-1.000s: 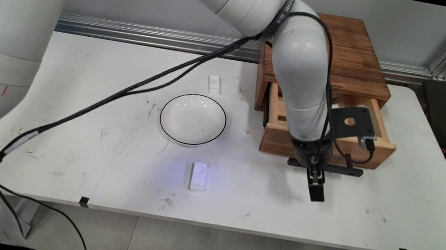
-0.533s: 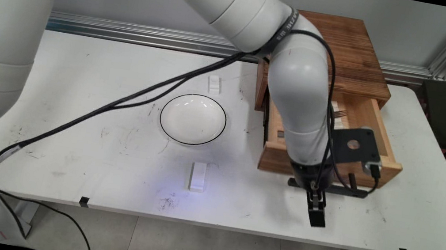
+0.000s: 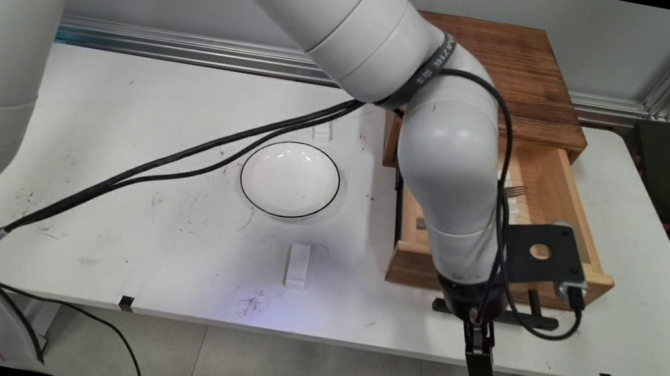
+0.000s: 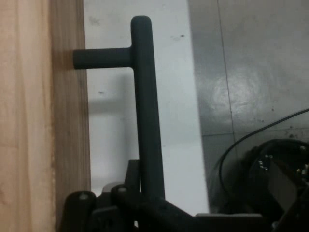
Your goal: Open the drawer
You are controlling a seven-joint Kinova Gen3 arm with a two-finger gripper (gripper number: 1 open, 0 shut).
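- Our gripper [image 3: 480,345] is clenched round the black bar handle [image 3: 539,322] of the wooden drawer [image 3: 583,278]; the hand view shows the bar [image 4: 147,121] running straight down into the gripper's linkage.
- The drawer stands well out of its wooden cabinet [image 3: 527,77] at the right rear of the tabletop [image 3: 134,223], and its front sits close to the tabletop's near edge.
- Inside the drawer we see a fork [image 3: 513,190] and some pale items we cannot make out; the arm hides the rest.
- The hand view shows the tabletop's edge just past the handle, with floor beyond, so we judge there is little room for the drawer front on that side.
- To handle a drawer well from this grip, we would keep any pull straight along the runners: a sideways or upward drag could bind the drawer or shift the cabinet.
- We would go slowly near the end of travel, since the drawer might come off its runners or tip forward.
- The grip appears to sit near one end of the bar, so we would watch for the drawer twisting.
- A white bowl with a black rim [image 3: 290,179] sits mid-table, and a small white block [image 3: 297,265] lies nearer us; both are well apart from the gripper.
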